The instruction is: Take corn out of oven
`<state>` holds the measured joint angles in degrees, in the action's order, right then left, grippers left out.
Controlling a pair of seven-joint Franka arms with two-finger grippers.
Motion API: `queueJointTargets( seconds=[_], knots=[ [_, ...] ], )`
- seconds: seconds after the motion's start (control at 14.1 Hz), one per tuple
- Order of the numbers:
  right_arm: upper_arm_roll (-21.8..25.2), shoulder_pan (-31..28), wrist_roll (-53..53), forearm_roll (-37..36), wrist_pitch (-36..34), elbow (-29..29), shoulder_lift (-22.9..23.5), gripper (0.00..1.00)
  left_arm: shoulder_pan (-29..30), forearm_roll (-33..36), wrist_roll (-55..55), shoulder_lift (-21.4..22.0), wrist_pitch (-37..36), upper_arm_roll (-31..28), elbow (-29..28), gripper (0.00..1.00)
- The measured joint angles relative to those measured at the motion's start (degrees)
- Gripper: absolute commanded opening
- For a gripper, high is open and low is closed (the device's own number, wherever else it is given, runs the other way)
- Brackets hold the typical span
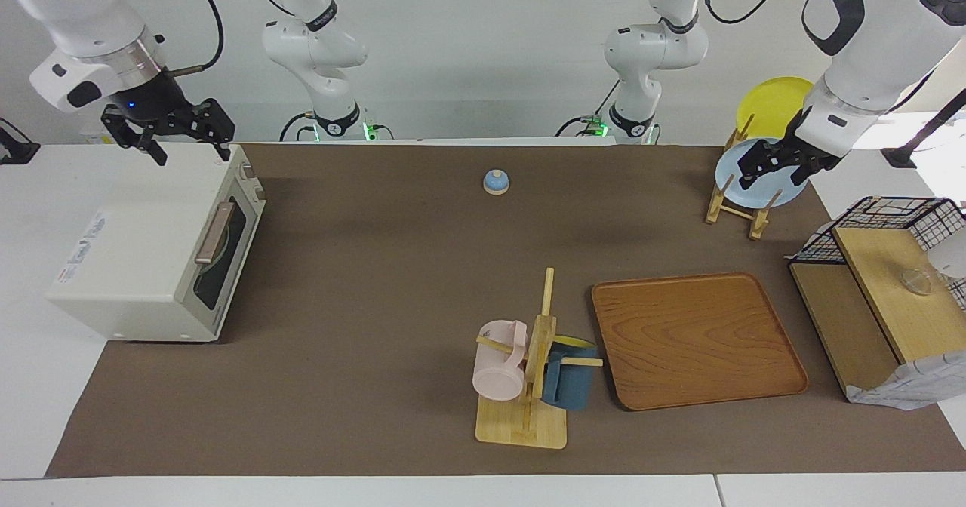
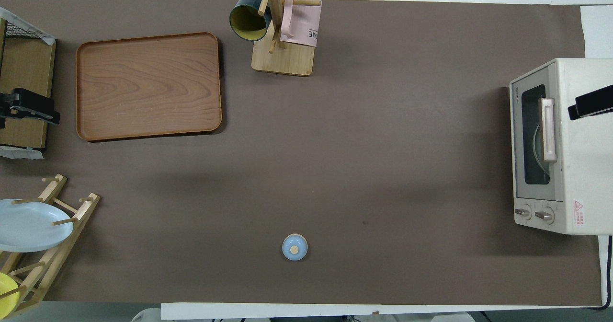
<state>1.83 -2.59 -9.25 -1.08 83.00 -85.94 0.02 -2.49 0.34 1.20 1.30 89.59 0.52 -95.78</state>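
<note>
- Right gripper point(image 1: 172, 133) is hovering over the toaster oven point(image 1: 121, 258), at about nine o'clock in the facing view, fingers spread and holding nothing.
- Left gripper point(image 1: 777, 161) is waiting over the blue plate point(image 1: 755, 179) in the wooden plate rack point(image 1: 736, 205), at about two o'clock; its fingers are spread.
- Oven door is sitting closed, its tan bar handle point(image 1: 213, 232) facing the middle of the table.
- Corn is not showing; judging by the task, it is lying inside, hidden by the dark window.
- Risk: pulling the handle off-centre could be dragging the light oven across the mat instead of opening the door.
</note>
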Motion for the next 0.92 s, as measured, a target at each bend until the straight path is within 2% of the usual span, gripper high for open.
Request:
queueJointTargets(
  seconds=[0.49, 0.57, 0.64, 0.78, 0.85, 0.92],
  knots=[
    [0.5, 0.1, 1.0, 0.0, -0.3, -0.1, 0.5, 1.00, 0.0, 0.0, 0.0, 3.4, -0.5, 0.2, 0.8, 1.00],
    [0.6, 0.1, 1.0, 0.0, -0.1, -0.2, 0.6, 0.93, 0.0, 0.0, 0.0, 3.4, -0.5, 0.2, 0.8, 1.00],
    [0.6, 0.1, 1.0, 0.0, 0.7, -0.8, 0.5, 0.52, 0.0, 0.0, 0.0, 3.4, -0.5, 0.2, 0.8, 1.00],
    [0.6, 0.1, 0.8, 0.0, 5.4, -4.7, -0.2, 0.05, 0.0, 0.0, 0.0, 3.4, -0.5, 0.1, 0.8, 1.00],
    [0.6, 0.1, 0.7, 0.0, 8.0, -7.8, -0.9, 0.00, 0.0, 0.0, 0.0, 3.4, -0.5, 0.1, 0.8, 1.00],
    [0.6, 0.0, 0.6, -0.1, 9.9, -10.9, -1.5, 0.00, 0.0, 0.0, 0.0, 3.4, -0.5, 0.0, 0.8, 1.00]
  ],
)
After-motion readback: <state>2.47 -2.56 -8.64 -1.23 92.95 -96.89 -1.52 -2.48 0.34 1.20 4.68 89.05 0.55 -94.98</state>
